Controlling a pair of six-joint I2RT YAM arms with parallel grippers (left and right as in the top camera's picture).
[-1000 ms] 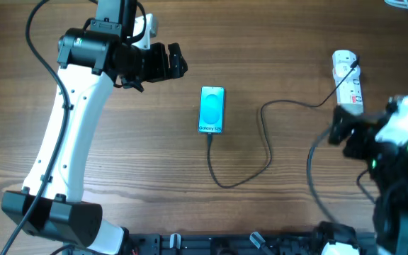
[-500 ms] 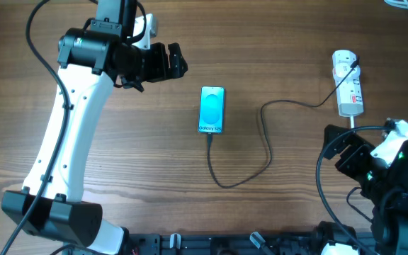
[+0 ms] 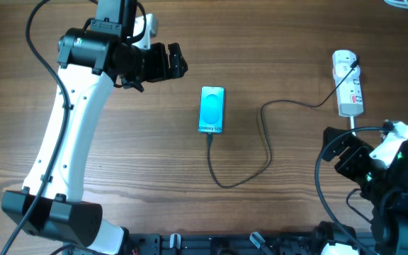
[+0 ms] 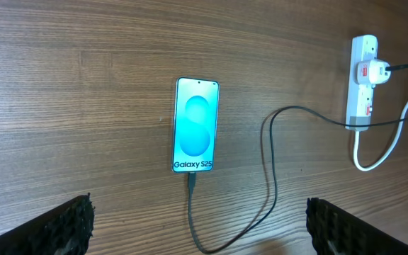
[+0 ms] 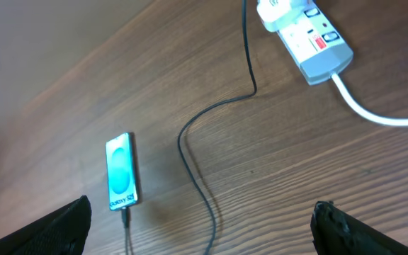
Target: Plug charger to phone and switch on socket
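1. Tabletop point(image 3: 154, 212) of brown wood, filling the overhead view to every edge. Widest bare stretch between the left arm and the phone, and another between the cable loop and the near edge.
2. Left arm point(image 3: 62, 142), white with black joints, rising from the near left corner toward the far side, well apart from all the task items.
3. Right arm point(image 3: 395, 191), mostly black, bunched into the near right corner, near the socket's lower end but not touching it.
4. Left gripper point(image 3: 181, 61), up and left of the phone, well apart from it. Fingers point(image 4: 69, 223) spread wide into both lower corners of the left wrist view, gripping nothing.
5. Right gripper point(image 3: 333, 150), between the cable loop and the right edge. Fingers point(image 5: 55, 227) likewise parted wide and empty.
6. Charger point(image 3: 266, 142), a thin black cable curving from the socket across to mid-table, then looping down and back up to the phone.
7. White cord point(image 4: 365, 168), leaving the socket's near end and hooking off toward the right edge.
8. Socket point(image 3: 348, 83), a white strip lying close to the right edge, with small red markings and the plug point(image 4: 371, 71) seated near its far end. Switch position too small to tell.
9. Phone point(image 3: 212, 110), flat at mid-table with its cyan screen up, and open wood on both long sides.
10. Connector tip point(image 4: 190, 178), meeting the phone's bottom edge.
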